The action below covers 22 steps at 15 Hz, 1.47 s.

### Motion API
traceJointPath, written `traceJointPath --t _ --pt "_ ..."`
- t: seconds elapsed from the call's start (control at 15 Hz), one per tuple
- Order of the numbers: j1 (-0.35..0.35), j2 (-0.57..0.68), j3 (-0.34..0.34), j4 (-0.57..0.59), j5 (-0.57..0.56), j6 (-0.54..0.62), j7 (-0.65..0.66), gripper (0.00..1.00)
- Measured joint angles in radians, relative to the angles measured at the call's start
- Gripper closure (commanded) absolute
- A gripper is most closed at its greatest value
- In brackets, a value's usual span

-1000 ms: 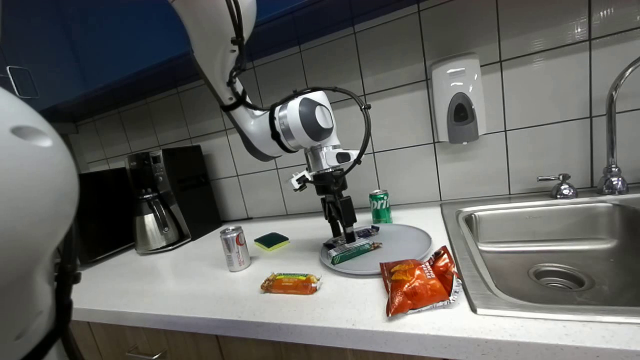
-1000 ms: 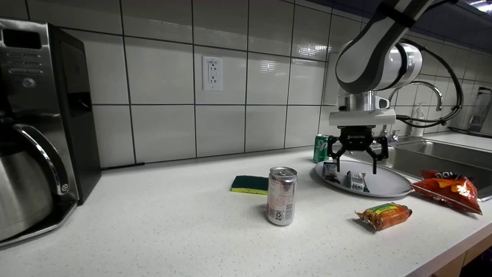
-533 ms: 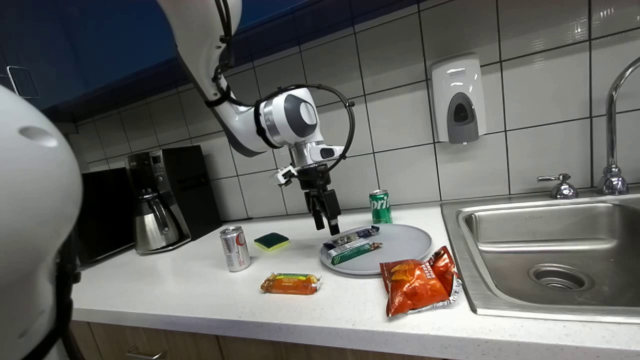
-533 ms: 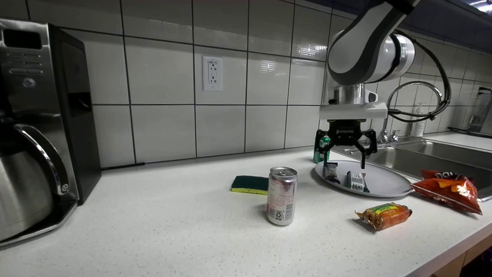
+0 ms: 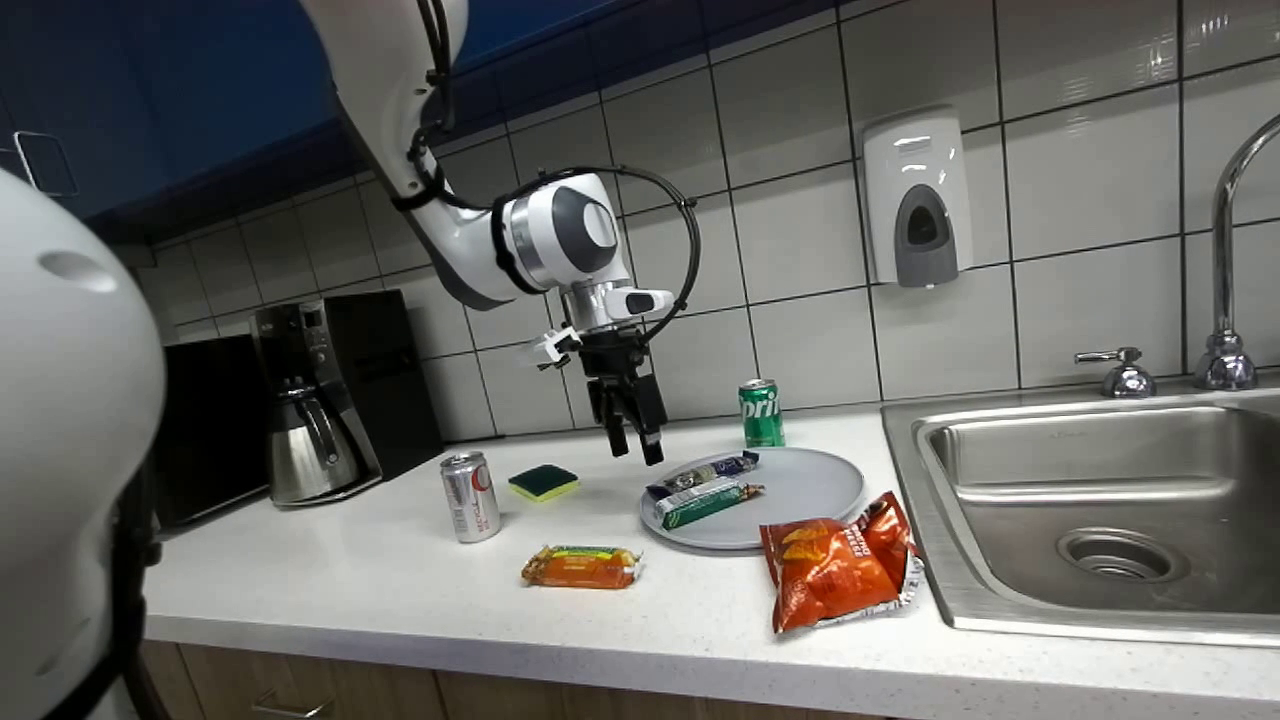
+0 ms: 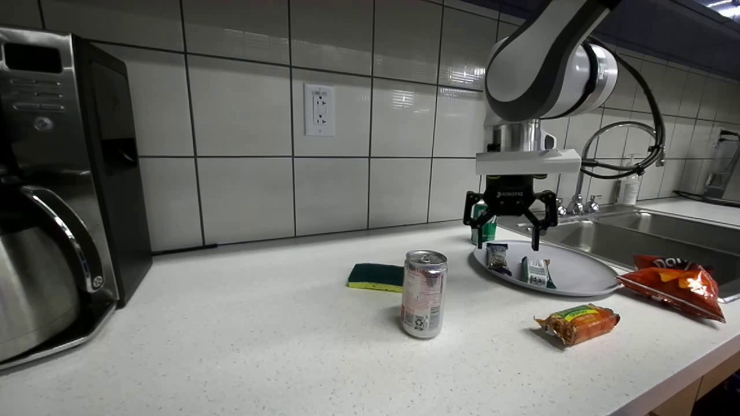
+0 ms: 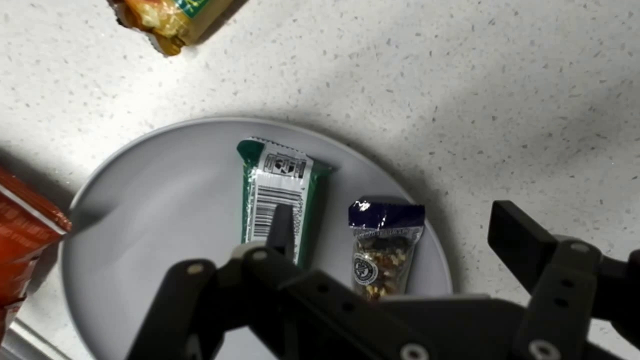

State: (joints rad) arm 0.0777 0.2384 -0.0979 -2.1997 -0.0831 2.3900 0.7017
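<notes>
1. Tool [image 6: 508,247]: hangs spread wide above the edge of the grey plate [image 5: 810,490].
2. Dark-blue bar [image 7: 385,245]: lies on the plate near its rim, apart from the tool; shows between the fingers [image 7: 522,240] in the wrist view.
3. Green bar [image 7: 279,182]: lies just beside, on the plate; partly hidden in that view.
4. Orange-wrapped bar [image 5: 582,568]: lies on the surface [image 6: 260,335], near the plate.
5. Chip bag [image 5: 838,568]: sits at the plate's rim; contact unclear.
6. Green can [image 5: 763,415]: stands upright beside the plate.
7. Silver can [image 5: 470,498]: stands upright near the sponge [image 5: 543,482].
</notes>
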Motion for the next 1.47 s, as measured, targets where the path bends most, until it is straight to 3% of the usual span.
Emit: traceJointPath --t 0.47,1.07,1.47 --pt "0.001 0.002 0.0 -0.002 0.0 0.0 0.012 0.0" --pt "0.037 -0.052 0.0 -0.071 -0.028 0.002 0.298 0.0" --pt "0.042 -0.123 0.023 -0.152 -0.03 0.002 0.416 0.0"
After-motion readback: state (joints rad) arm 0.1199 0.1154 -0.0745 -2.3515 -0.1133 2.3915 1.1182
